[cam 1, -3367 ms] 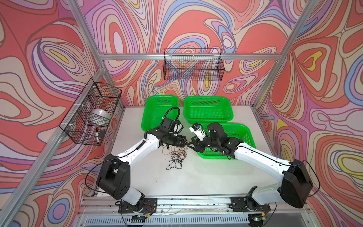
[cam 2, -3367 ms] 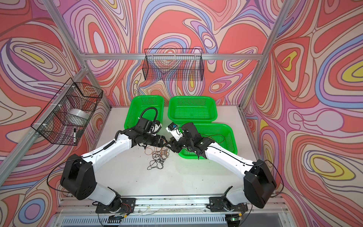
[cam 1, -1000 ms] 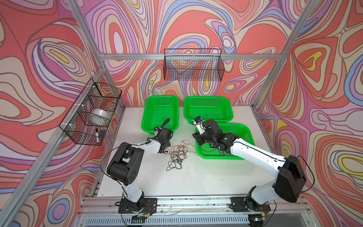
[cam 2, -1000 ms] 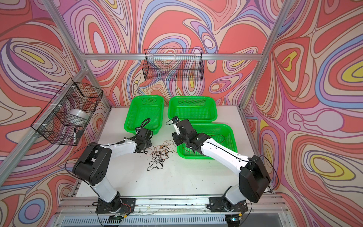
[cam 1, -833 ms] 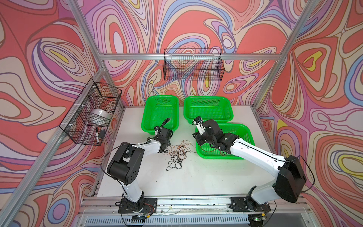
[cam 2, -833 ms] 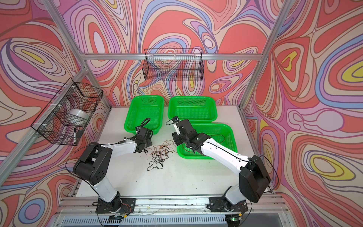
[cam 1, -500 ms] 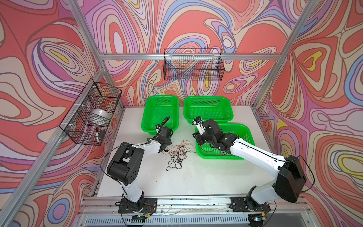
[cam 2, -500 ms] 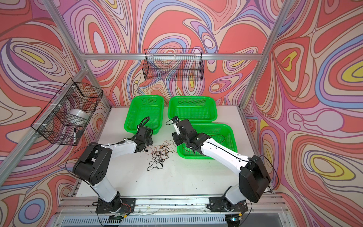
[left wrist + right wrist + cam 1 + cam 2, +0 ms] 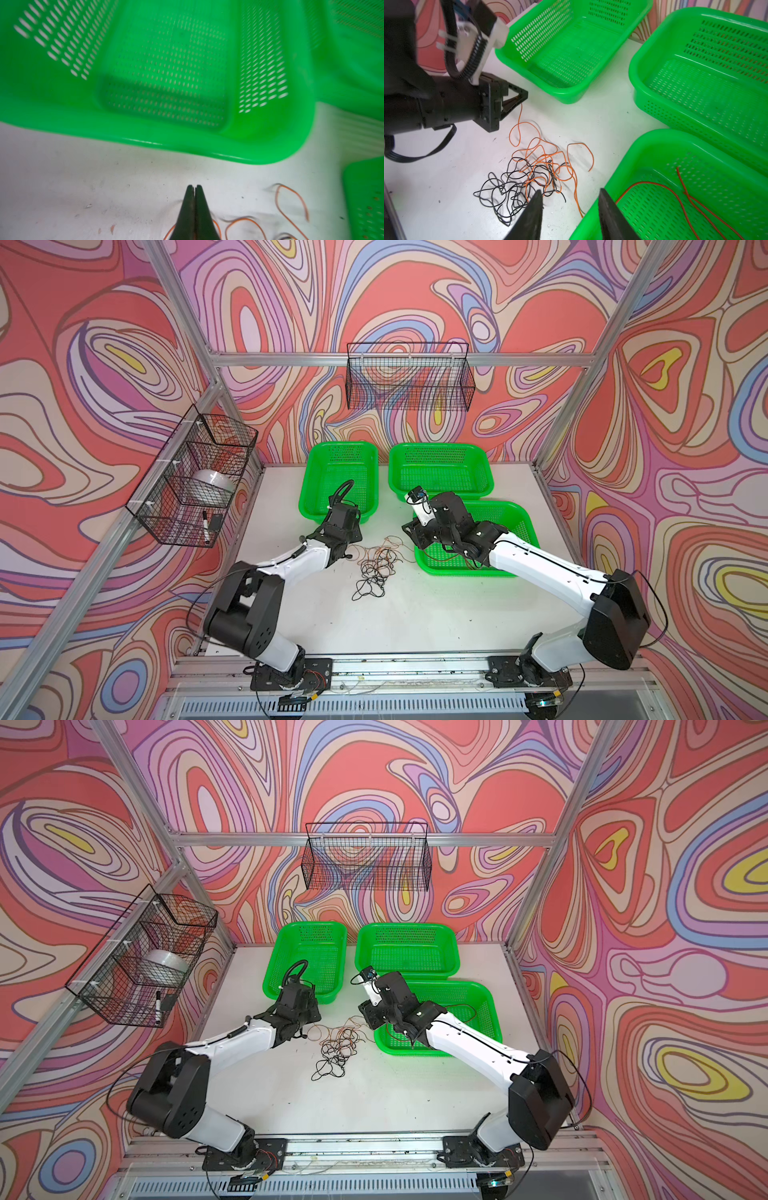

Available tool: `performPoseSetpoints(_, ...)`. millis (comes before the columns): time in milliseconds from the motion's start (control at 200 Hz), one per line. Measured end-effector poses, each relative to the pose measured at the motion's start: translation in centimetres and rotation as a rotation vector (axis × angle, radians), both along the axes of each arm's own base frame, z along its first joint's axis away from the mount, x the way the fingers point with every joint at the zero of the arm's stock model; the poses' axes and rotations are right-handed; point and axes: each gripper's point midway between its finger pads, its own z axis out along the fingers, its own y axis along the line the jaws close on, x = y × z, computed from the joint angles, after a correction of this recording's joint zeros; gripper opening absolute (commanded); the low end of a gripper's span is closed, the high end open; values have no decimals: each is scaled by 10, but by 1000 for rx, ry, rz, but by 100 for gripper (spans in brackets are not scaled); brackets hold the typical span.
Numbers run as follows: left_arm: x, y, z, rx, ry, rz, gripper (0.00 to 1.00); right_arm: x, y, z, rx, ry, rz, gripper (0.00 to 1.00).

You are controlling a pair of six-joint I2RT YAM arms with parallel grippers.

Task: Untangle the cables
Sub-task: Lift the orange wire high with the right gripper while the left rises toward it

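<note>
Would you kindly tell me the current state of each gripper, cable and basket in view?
left gripper: shut on the end of one orange cable
right gripper: open, holding nothing
tangle of orange and black cables: knotted together on the table
dark red cables: loose inside the near basket
back-left basket: empty
back-right basket: empty

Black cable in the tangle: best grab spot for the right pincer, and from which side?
On the black cable, probably the outer loops at the pile's front end: they lie flat on the table, clear of the orange cable. Bring the open right pincer straight down, jaws across one strand.
</note>
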Motion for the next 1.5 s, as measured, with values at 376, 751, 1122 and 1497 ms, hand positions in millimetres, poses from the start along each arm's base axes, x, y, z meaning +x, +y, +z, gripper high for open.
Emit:
performPoseSetpoints(376, -8, -34, 181, -113, -332, -241, 0, 3, 59, 46, 222, -90, 231, 66)
performPoseSetpoints(751, -29, -77, 252, -124, -430, -412, 0, 8, 99, 67, 388, -96, 364, 62)
performPoseSetpoints(1122, -27, -84, 250, -81, -413, -429, 64, 23, 105, 73, 449, -66, 312, 0)
performPoseSetpoints(1497, -56, -45, 228, -15, -441, -366, 99, 80, 53, 119, 482, -77, 160, 0)
